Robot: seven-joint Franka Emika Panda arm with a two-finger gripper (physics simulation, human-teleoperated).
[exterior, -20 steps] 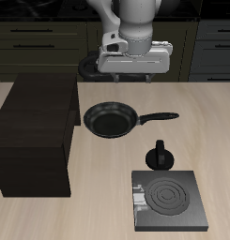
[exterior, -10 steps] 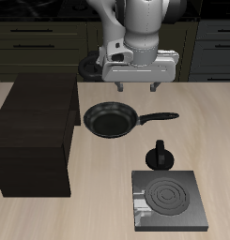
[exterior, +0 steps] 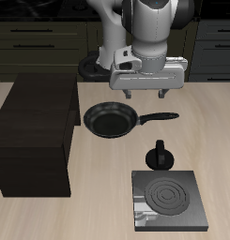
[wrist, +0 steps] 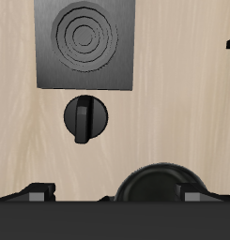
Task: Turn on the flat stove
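The flat stove is a thin dark-grey square slab with a ringed round burner, lying near the table's front edge. A pale reflection shows at its edge. My gripper is open and empty, hanging high above the frying pan's handle, well back from the stove. In the wrist view the stove and its burner show beyond my open gripper; the knob is clear there too.
A round black frying pan with a long handle lies mid-table; it also shows in the wrist view. The stove's round black knob stands between pan and stove, also in the wrist view. A big dark wooden box stands beside the pan.
My gripper has moved forward from the table's back toward the stove and a little lower, staying open. Nothing on the table has moved.
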